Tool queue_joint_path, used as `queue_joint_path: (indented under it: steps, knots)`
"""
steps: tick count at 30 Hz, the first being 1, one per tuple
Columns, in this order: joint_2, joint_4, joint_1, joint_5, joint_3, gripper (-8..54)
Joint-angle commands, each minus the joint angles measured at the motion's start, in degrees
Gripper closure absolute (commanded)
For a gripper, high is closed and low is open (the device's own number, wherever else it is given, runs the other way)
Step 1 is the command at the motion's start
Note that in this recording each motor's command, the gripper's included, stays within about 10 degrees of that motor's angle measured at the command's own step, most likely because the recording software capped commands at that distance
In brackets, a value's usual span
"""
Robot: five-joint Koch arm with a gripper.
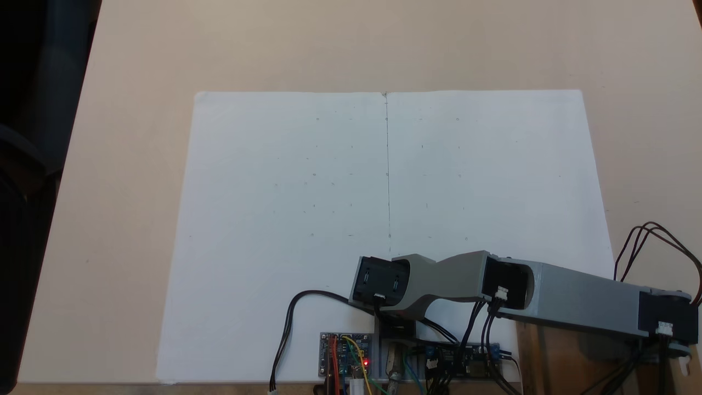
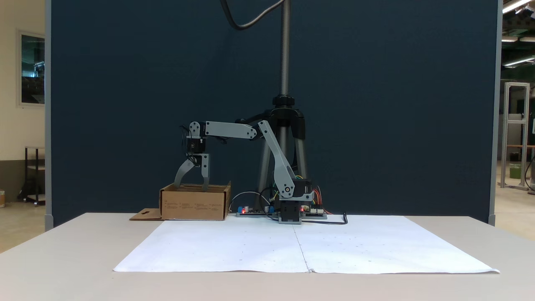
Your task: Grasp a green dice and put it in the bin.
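In a fixed view, we are seeing the bin point(image 2: 194, 204) sitting left of the arm's base point(image 2: 291, 211), at the white paper's point(image 2: 301, 246) far edge. The gripper point(image 2: 191, 186) is hanging over the bin, fingers spread apart, tips dipping inside. We cannot tell where the green dice is.

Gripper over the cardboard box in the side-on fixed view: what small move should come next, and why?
Probably lift straight up out of the bin and swing back toward the white paper. The gripper hangs over the bin with its jaws spread apart, tips at the rim, and nothing green shows between them. The paper lies bare in both fixed views, so the dice is likely already released, though the bin's inside is hidden.
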Motion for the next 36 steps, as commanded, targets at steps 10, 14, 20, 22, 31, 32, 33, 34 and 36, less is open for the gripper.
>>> queue_joint_path:
  steps: [10, 14, 20, 22, 31, 32, 33, 34, 36]
  knots:
    - [16.35, -13.80, -3.52, 11.85, -4.13, 3.5]
    - [19.51, -14.15, -8.88, 19.76, -11.34, 3.5]
    - [24.26, -15.12, -25.05, 24.52, -11.51, 3.5]
    - [24.35, -15.12, -31.20, 24.52, -11.51, 3.4]
    - [28.48, -15.12, -58.71, 24.26, -0.70, 1.2]
    - [30.23, -15.12, -61.44, 24.26, 2.20, 1.3]
    - [31.38, -15.21, -64.25, 24.17, 5.01, 1.2]
    - [32.87, -15.21, -66.88, 24.08, 7.56, 1.1]
    - [36.83, -16.96, -71.98, 24.08, 13.10, 1.1]
